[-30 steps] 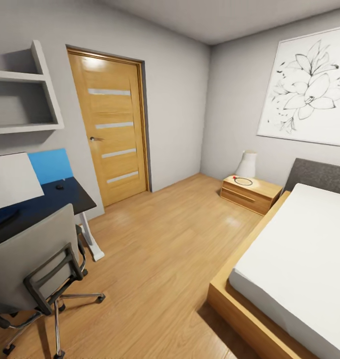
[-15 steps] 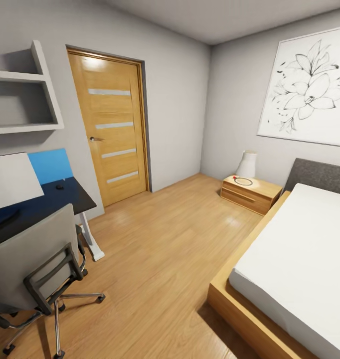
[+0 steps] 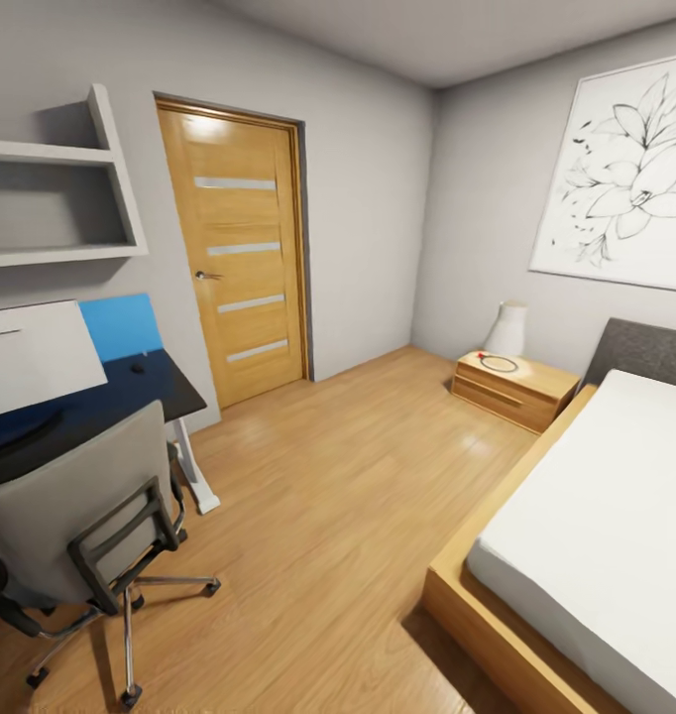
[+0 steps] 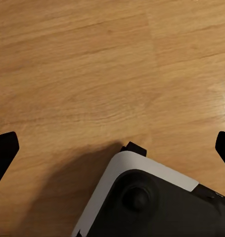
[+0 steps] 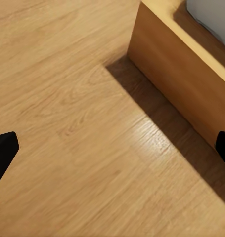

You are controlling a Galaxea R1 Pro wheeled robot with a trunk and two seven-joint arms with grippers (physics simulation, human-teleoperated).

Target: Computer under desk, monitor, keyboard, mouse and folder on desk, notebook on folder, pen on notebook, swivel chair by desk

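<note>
The black desk (image 3: 130, 392) stands against the left wall. On it the monitor (image 3: 36, 357) shows its pale back, with its dark foot beside it. A small black mouse (image 3: 138, 368) lies near the desk's far end. The grey swivel chair (image 3: 75, 506) stands on the floor in front of the desk, its back toward me. The computer, keyboard, folder, notebook and pen are out of view. My left gripper (image 4: 112, 150) hangs open over the wooden floor, above my own base. My right gripper (image 5: 112, 148) is open over the floor beside the bed frame (image 5: 186, 74).
A blue panel (image 3: 123, 325) hangs on the wall behind the desk, under grey shelves (image 3: 60, 198). A wooden door (image 3: 241, 263) is shut. The bed (image 3: 596, 516) is at the right, with a nightstand (image 3: 516, 389) and lamp (image 3: 507, 330) behind it. Wooden floor lies between.
The whole picture has shifted to the right, so the camera has turned a little left. Nothing in the room has moved.
</note>
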